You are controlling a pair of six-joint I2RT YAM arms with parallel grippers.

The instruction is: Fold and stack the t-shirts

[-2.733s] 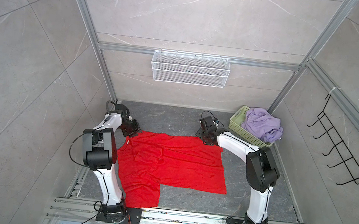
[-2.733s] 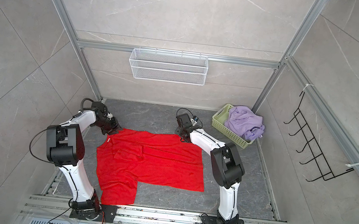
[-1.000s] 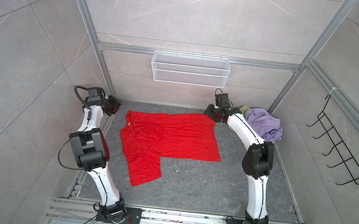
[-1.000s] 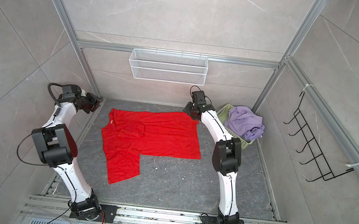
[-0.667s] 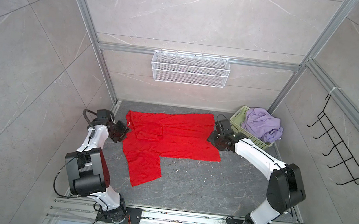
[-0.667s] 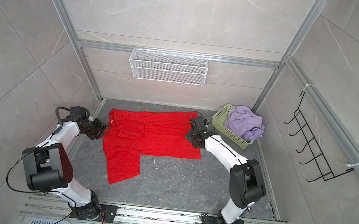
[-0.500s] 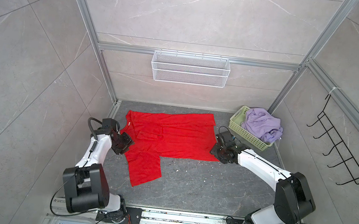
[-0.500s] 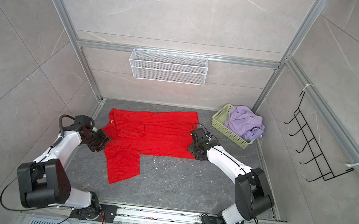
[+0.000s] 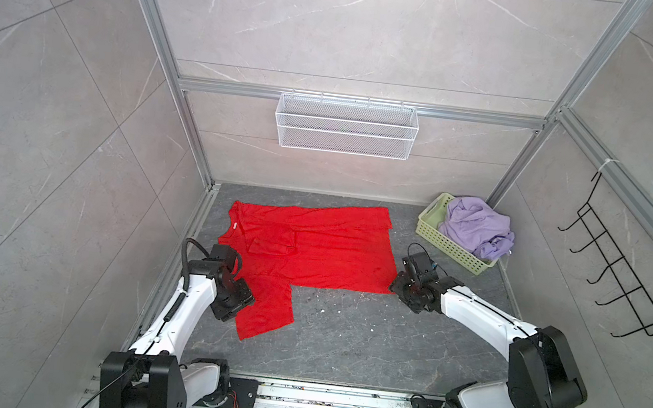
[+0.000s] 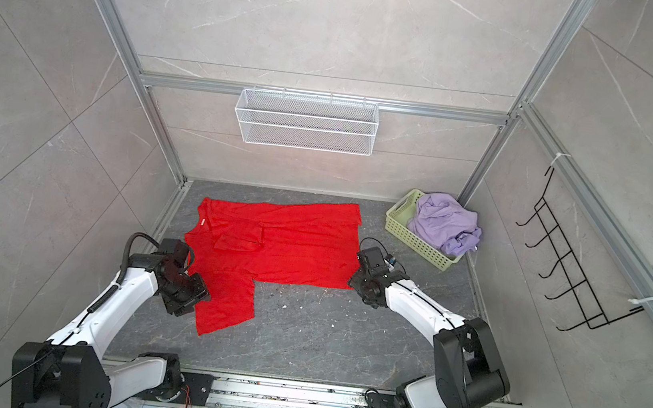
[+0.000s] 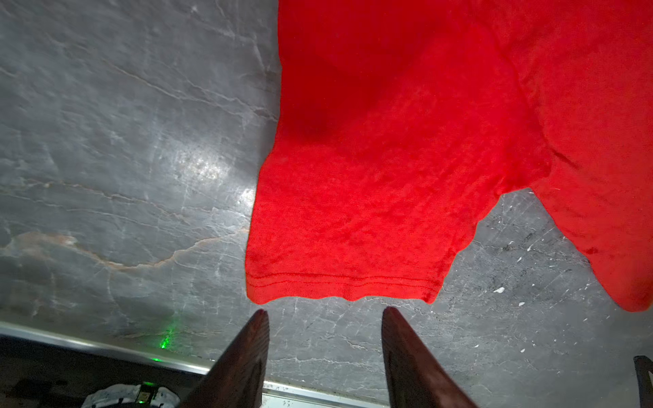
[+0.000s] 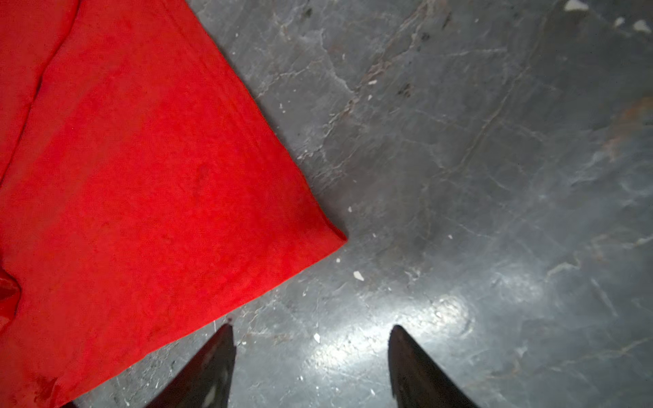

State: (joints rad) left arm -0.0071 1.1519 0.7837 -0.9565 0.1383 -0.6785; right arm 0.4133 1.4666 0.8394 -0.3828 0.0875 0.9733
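Hidden: in both top views the wrists cover the gripper fingers, so we read them from the wrist views only. The left wrist also covers a strip of the red t-shirt (image 9: 311, 245) along its left side.
Cut off: each wrist view shows only part of the red cloth.
Hard to make out: the lilac t-shirt (image 9: 476, 230) is a crumpled heap, and we cannot tell sleeves from body.
Count: two t-shirts, one basket (image 9: 449, 250), two grippers, one wire shelf (image 9: 346, 125), one hook rack (image 9: 621, 284).
Red t-shirt: partly folded on the slab (image 9: 342, 341), nearer its back edge. The neck label (image 9: 235, 226) faces the left edge and one sleeve (image 9: 266, 311) points to the front edge.
Lilac t-shirt: in the basket, at the back right corner.
Left gripper (image 11: 323, 312): jaws apart and empty, tips just short of the sleeve hem.
Right gripper (image 12: 311, 328): jaws wide and empty over bare slab, beside the shirt's front right corner.
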